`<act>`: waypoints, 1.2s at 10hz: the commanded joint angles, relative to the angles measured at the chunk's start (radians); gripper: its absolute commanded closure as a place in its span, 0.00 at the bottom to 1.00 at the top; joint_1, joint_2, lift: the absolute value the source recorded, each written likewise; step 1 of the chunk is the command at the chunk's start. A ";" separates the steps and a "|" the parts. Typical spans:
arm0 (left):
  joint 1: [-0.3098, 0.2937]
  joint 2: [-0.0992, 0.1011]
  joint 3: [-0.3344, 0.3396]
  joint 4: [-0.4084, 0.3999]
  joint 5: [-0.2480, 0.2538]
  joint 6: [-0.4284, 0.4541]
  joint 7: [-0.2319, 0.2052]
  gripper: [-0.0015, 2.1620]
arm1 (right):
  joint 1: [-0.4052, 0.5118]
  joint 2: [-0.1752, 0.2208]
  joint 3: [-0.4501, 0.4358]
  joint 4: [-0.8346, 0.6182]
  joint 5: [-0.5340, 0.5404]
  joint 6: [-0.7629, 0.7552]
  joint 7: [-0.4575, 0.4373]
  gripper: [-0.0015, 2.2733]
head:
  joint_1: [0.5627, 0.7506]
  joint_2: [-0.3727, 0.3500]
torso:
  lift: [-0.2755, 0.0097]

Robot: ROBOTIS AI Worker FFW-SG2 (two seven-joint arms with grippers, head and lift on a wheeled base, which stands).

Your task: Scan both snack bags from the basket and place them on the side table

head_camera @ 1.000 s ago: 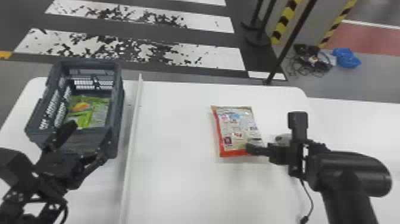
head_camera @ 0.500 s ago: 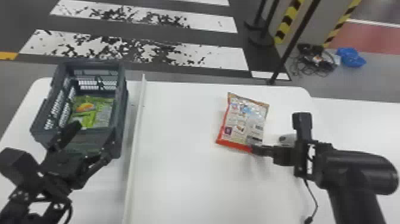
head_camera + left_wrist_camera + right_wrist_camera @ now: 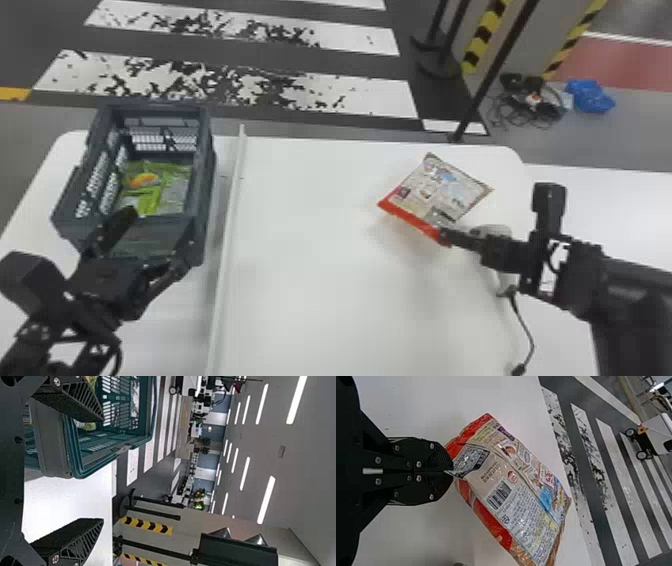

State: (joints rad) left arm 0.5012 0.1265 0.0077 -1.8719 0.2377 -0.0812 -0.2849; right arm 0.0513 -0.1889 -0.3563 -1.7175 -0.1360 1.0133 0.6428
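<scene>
My right gripper (image 3: pixel 446 234) is at the right of the table in the head view, shut on a corner of the red snack bag (image 3: pixel 434 194), whose printed back with a barcode faces up. In the right wrist view the right gripper (image 3: pixel 451 471) pinches that same snack bag (image 3: pixel 510 490) between closed fingers. A green snack bag (image 3: pixel 172 187) lies inside the dark basket (image 3: pixel 204 200) on the left. My left gripper (image 3: pixel 159 232) is over the basket's near end, its fingers spread. The left wrist view shows the left gripper (image 3: pixel 104 471) open beside the basket (image 3: pixel 53 439), nothing between its fingertips.
A raised white strip (image 3: pixel 227 240) divides the white table (image 3: pixel 320 300) just right of the basket. Partly hidden behind the right gripper is a grey-white object (image 3: pixel 495 231) with a cable. Another white surface (image 3: pixel 615 210) adjoins on the right. Black posts stand beyond the table.
The red snack bag has turned in the right gripper, its far end swinging toward the right. The left arm looks nearly unmoved, the right one has shifted right, and the whole head view has shifted slightly.
</scene>
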 commanded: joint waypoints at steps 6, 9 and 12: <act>0.003 0.001 0.000 -0.001 0.000 -0.002 0.000 0.05 | -0.084 -0.001 -0.340 -0.005 -0.132 0.005 -0.100 0.99 | 0.70 0.13 | 0.70; 0.003 0.001 0.000 -0.001 0.000 -0.002 0.000 0.05 | -0.090 -0.014 -0.421 0.056 -0.135 -0.020 -0.258 0.99 | 0.70 0.03 | 0.70; 0.003 0.001 0.000 -0.001 0.000 -0.002 0.000 0.05 | -0.096 -0.044 -0.441 0.205 -0.137 -0.118 -0.387 0.99 | 0.70 0.03 | 0.70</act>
State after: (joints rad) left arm 0.5047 0.1273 0.0077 -1.8730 0.2377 -0.0835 -0.2853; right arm -0.0423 -0.2283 -0.7951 -1.5484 -0.2731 0.9293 0.2613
